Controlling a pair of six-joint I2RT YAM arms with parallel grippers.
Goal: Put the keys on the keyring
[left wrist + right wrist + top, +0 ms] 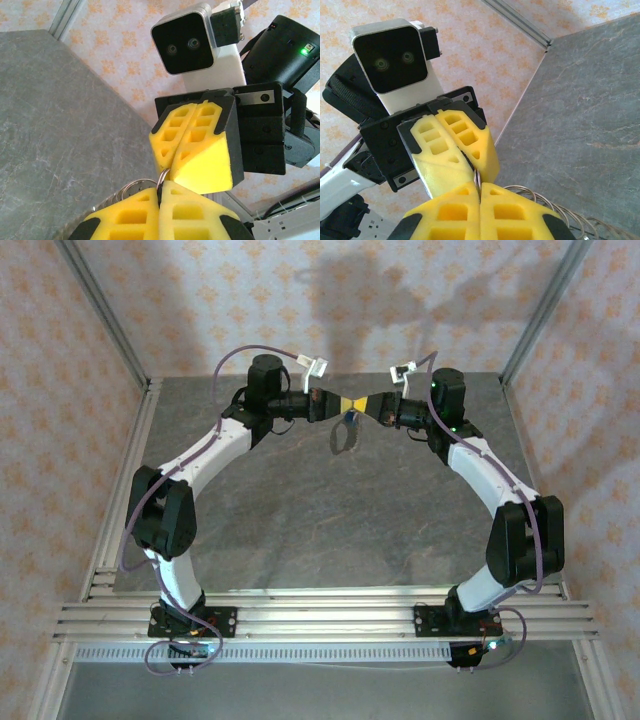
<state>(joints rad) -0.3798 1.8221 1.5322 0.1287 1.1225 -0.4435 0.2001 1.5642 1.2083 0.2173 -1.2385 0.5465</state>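
- left end effector (343,403) and right end effector (362,404) meet tip to tip, raised above the far middle of the table (300,520)
- keyring (345,435) hangs as a loop just below that junction, clear of the table
- left: yellow pads (102,220) pressed flush, a thin metal turn of the keyring nipped in the seam, more of the loop showing just left of it in the left wrist view
- right: pads closed flush too, the same wire entering its seam; coiled band trails off beside the finger in the right wrist view
- key: too small to make out
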